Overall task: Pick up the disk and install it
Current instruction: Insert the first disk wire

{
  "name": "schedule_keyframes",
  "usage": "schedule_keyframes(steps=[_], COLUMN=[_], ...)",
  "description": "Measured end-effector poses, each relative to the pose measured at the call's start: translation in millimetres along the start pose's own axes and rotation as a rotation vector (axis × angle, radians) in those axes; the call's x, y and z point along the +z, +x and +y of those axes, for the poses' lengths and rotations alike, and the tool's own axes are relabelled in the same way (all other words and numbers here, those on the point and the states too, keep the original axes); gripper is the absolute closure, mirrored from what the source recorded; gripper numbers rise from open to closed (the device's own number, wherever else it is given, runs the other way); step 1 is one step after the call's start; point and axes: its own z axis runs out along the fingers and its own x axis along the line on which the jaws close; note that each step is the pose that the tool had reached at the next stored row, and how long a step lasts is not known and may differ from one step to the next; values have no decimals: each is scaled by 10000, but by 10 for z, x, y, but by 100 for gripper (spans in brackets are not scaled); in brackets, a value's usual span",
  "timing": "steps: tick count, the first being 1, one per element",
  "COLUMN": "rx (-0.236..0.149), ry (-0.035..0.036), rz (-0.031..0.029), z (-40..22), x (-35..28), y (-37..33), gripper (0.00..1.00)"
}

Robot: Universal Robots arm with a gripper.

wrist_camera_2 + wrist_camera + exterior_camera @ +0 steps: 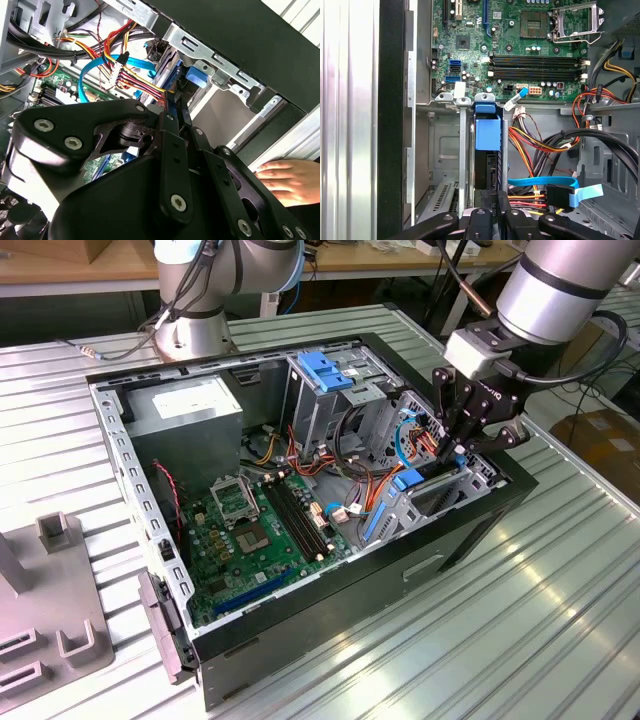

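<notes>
Black end effector [492,212] reaches down over the upright disk [487,150] inside its bay

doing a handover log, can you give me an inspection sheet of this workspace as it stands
surface: ribbed metal table carrying an open computer case lying on its side.
job's things: disk stands on edge in the drive bay at the case's corner, blue bracket on its end; pincer is right at it.
clutter: grey fixture with upright pegs at the exterior view's left; blue handle on the metal cage.
grippers: pincer reaches down into the bay over the disk; whether it grips cannot be told.
cables: flat blue data cable and red, yellow and orange power wires bunched beside the bay.
surroundings: second arm base behind the case; a person's hand beside the case.
</notes>
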Motion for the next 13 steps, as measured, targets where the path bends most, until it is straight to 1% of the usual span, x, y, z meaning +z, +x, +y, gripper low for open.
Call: schedule_keyframes(steps=[10, 13], rx=[4, 70], ry=[0, 0], rz=[-2, -2], z=[0, -3], x=[-3, -3], y=[-2, -22], gripper=[84, 84])
